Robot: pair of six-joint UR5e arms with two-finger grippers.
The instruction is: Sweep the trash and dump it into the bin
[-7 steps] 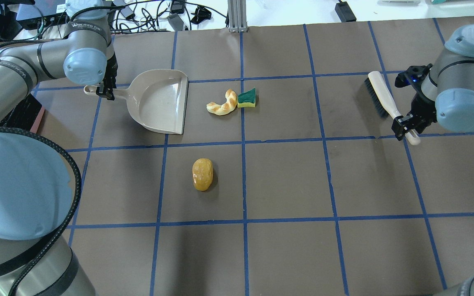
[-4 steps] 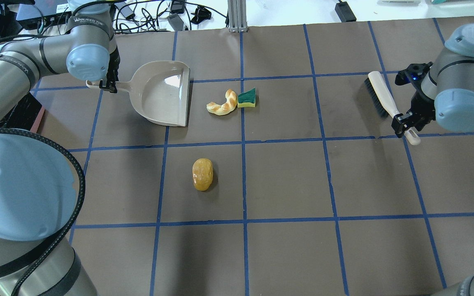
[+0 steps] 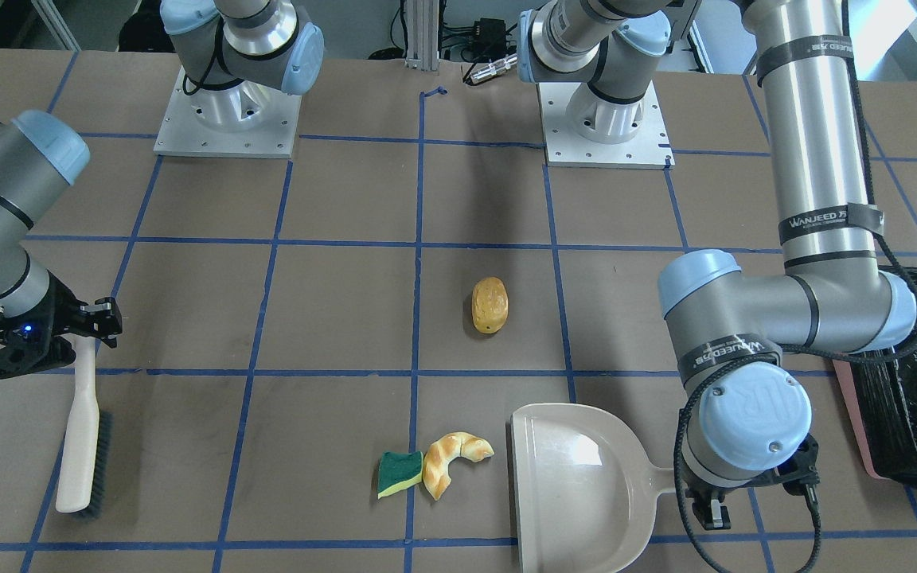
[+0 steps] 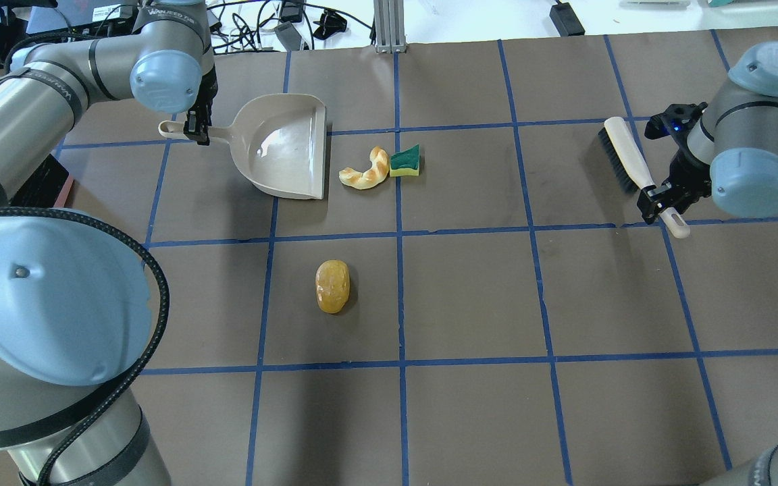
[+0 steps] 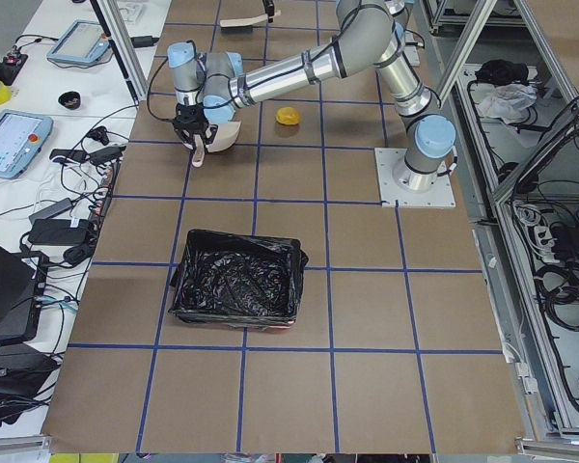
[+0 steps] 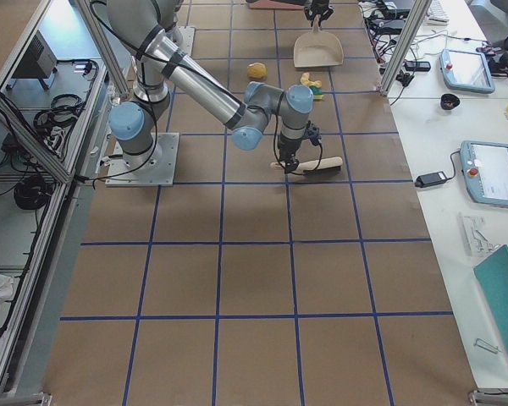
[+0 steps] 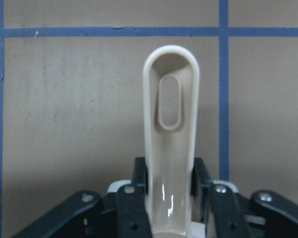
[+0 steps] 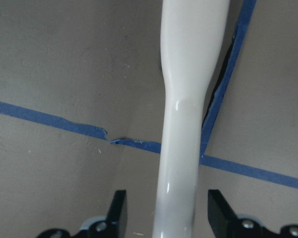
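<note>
Dustpan (image 4: pixel 284 150) sits by the croissant (image 4: pixel 366 170) and sponge (image 4: pixel 405 162), ready to catch them; left pincer (image 4: pixel 195 129) pinches its handle. Right pincer (image 4: pixel 659 201) looks spread around the brush (image 4: pixel 625 158). Roll (image 4: pixel 332 286) lies mid-bench; bin (image 5: pixel 237 287) waits at the bench's left end.

Brown tabletop (image 4: pixel 470 283) with blue grid; beige dustpan (image 4: pixel 284 145); golden-brown roll (image 4: pixel 332 286); tan croissant (image 4: pixel 367 170); green-yellow sponge (image 4: pixel 405 162); black-lined bin (image 5: pixel 237 288).

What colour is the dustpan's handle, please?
Beige, like the whole dustpan; the left wrist view shows the handle best.
</note>
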